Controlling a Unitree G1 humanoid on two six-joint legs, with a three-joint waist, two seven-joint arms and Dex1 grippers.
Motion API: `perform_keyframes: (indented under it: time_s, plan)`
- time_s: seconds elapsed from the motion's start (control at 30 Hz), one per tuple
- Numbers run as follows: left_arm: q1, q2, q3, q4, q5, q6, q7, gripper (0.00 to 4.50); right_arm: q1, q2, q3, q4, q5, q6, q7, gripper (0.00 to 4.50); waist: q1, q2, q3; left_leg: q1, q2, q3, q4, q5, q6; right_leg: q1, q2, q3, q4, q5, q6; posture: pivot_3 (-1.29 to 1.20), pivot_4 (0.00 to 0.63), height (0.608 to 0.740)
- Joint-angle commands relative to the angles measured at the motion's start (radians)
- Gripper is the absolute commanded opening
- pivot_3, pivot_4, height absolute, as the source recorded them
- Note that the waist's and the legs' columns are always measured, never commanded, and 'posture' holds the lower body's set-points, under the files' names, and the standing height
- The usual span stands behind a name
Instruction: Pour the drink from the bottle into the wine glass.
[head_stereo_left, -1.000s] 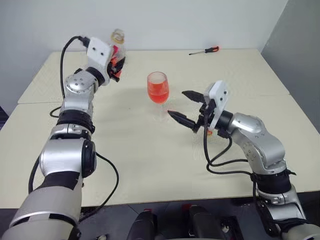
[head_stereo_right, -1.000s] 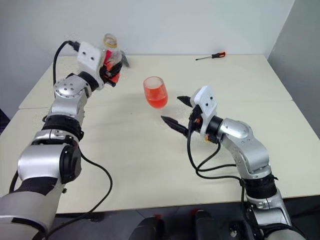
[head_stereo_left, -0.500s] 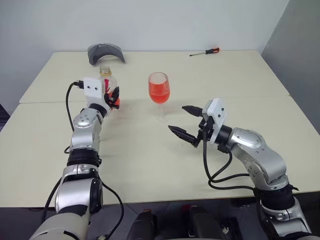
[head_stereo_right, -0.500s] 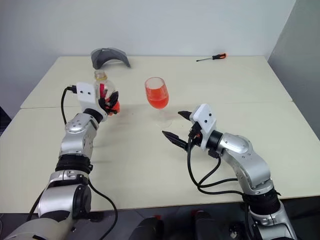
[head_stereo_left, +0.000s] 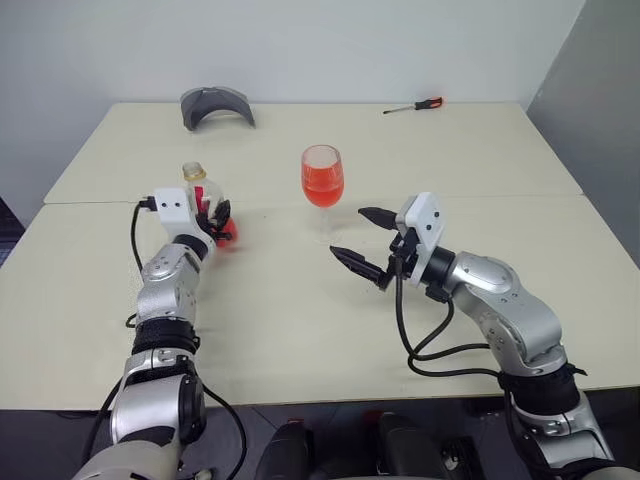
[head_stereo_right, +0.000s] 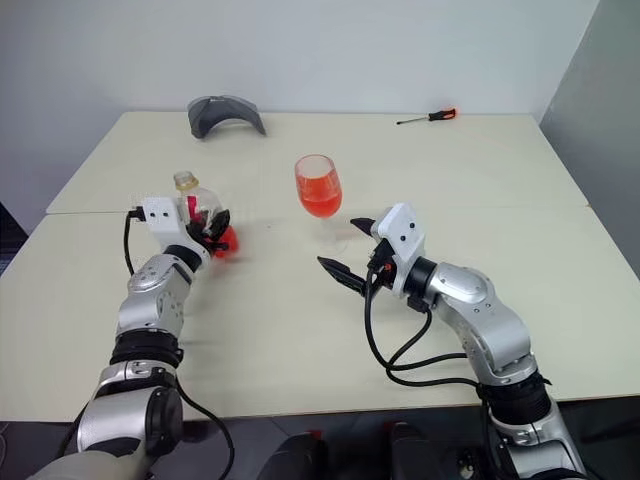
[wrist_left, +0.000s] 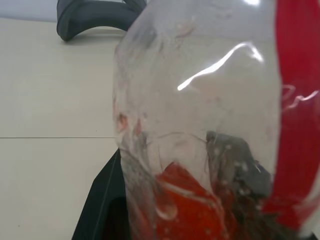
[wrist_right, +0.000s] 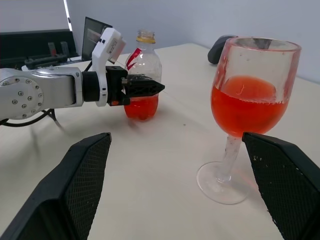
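The wine glass (head_stereo_left: 322, 185) stands upright mid-table, its bowl about half full of the red-orange drink (wrist_right: 243, 102). To its left is the bottle (head_stereo_left: 199, 196), upright with no cap on its neck. A little drink (wrist_right: 141, 106) is left in its bottom. My left gripper (head_stereo_left: 218, 218) is shut on the bottle's body (wrist_left: 200, 100), low over the table. Whether the base touches the table I cannot tell. My right gripper (head_stereo_left: 347, 232) is open and empty, just right of the glass's foot, its black fingers (wrist_right: 75, 190) spread wide toward the glass.
A dark grey curved object (head_stereo_left: 215, 105) lies at the back left of the cream table (head_stereo_left: 300, 320). A screwdriver (head_stereo_left: 412, 104) with a red handle lies at the back right. A seam runs across the tabletop behind the glass.
My left arm has come down from high at the back left, bringing the bottle to table level beside the glass. The right gripper has stayed open in place.
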Motion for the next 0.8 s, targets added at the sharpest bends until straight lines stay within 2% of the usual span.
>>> perform_keyframes:
  time_s: [0.03,0.1,0.37,0.4,0.6,0.8]
  plan:
    - [0.019,0.002,-0.006,-0.046,-0.02,0.009,-0.039,1.71,-0.007,0.015,-0.007,-0.03,0.005,-0.014,-0.012,4.5,0.0,0.0,0.0,0.0,0.0,0.0,0.0,0.0,0.0,0.0,0.0,0.0,0.0,0.0,0.0,0.0,0.15,0.74]
    - [0.026,0.004,-0.008,-0.048,-0.015,0.009,-0.035,1.71,-0.006,0.018,-0.007,-0.03,0.004,-0.013,-0.014,4.5,0.001,0.0,0.0,0.0,0.0,0.0,0.0,0.0,0.0,0.0,0.0,0.0,0.0,0.0,0.0,0.0,0.15,0.74]
    - [0.046,0.005,-0.017,-0.088,-0.019,0.026,-0.04,4.35,-0.004,0.022,-0.009,-0.016,-0.007,-0.022,-0.017,4.5,0.006,0.0,-0.001,0.001,0.0,0.0,0.0,0.0,0.0,0.001,0.0,0.0,0.0,0.0,0.0,0.0,0.15,0.74]
    - [0.047,0.007,-0.018,-0.091,-0.019,0.03,-0.04,4.48,-0.006,0.025,-0.008,-0.014,-0.009,-0.022,-0.017,4.5,0.006,0.0,-0.001,0.001,0.0,0.0,0.0,0.0,0.0,0.001,0.0,0.0,0.0,0.0,0.0,0.0,0.15,0.74]
    - [0.079,0.022,-0.018,-0.144,-0.01,0.053,-0.031,4.48,-0.006,0.035,-0.01,-0.016,-0.007,-0.019,-0.011,4.5,0.006,0.0,-0.001,0.001,0.0,0.0,0.0,0.0,0.0,0.0,0.0,0.0,0.0,0.0,0.0,0.0,0.15,0.74]
    - [0.157,0.016,-0.016,-0.289,-0.027,0.123,-0.018,4.48,0.017,0.026,-0.012,-0.05,0.037,-0.002,0.026,4.5,0.007,0.0,-0.001,0.001,0.0,0.0,0.0,0.0,0.0,0.001,0.0,0.0,0.0,0.0,0.0,0.0,0.15,0.74]
